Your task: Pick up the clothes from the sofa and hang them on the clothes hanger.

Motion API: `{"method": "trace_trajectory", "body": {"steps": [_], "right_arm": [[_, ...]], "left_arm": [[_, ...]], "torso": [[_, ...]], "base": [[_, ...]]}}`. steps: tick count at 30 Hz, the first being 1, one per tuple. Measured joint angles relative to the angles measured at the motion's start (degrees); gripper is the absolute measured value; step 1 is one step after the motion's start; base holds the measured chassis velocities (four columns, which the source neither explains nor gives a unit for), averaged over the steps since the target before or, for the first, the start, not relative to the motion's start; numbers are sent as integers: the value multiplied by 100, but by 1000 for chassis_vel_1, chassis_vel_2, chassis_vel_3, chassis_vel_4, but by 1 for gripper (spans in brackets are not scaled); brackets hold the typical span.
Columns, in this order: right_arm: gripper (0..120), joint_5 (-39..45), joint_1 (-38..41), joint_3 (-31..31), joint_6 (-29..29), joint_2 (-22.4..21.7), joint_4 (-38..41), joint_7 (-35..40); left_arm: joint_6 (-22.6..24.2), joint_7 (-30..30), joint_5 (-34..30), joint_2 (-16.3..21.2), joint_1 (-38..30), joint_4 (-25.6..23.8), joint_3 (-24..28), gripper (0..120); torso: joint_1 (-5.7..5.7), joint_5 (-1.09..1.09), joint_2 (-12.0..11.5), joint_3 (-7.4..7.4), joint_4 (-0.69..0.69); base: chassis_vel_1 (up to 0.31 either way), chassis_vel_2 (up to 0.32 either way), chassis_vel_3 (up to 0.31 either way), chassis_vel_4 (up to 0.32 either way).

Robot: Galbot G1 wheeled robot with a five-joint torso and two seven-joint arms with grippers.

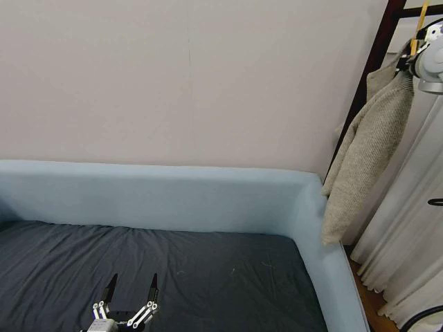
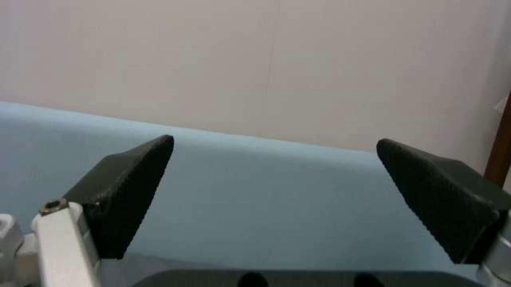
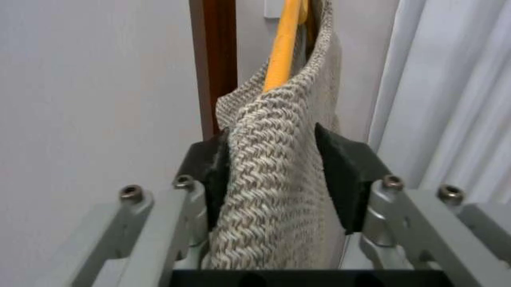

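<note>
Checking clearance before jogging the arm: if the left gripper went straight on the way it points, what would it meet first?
Most likely the light blue sofa backrest, which lies straight ahead of the open left gripper, below the wall; depth is unclear. The right gripper is clamped on the sweater.

We identify the setting as a home living space. Indicators: a light-blue upholstered sofa (image 1: pixel 208 197) with a dark fabric cover (image 1: pixel 173 277) on its seat, set against a plain painted wall (image 1: pixel 173 76); pale curtains (image 1: pixel 415 228) reaching the floor; a dark wooden clothes stand (image 1: pixel 370 69) carrying a knitted sweater (image 1: pixel 367 152); wooden flooring (image 1: pixel 370 299) beside the sofa.
</note>
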Motion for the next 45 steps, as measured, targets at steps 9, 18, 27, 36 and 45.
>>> {"method": "trace_trajectory", "body": {"steps": [9,18,27,36,45], "right_arm": [[80,-910,-1115,610,1720,-800,1423,-1635],[100,-334,-3116,1784,2978,-1482,2952,-2471],[100,-43,-4394,2003,3219,-1141,4332,-2225],[100,-1918,-6796,2353,3719,-524,4436,-2682],[100,-4474,-10398,4416,4600,677,4600,-3397]], "left_arm": [[0,-1,-1,0,0,0,-1,100],[-1,0,0,0,-1,0,0,100],[0,0,0,0,0,0,0,100],[0,0,0,0,0,0,0,100],[0,0,0,1,-1,0,-2,100]], "torso": [[0,-2,0,0,1],[0,3,0,0,-2],[0,-2,0,-1,3],[1,1,-1,1,0],[1,3,0,0,-4]], "base": [[0,0,0,0],[0,0,0,0],[0,0,0,0],[0,0,0,0],[0,0,0,0]]}}
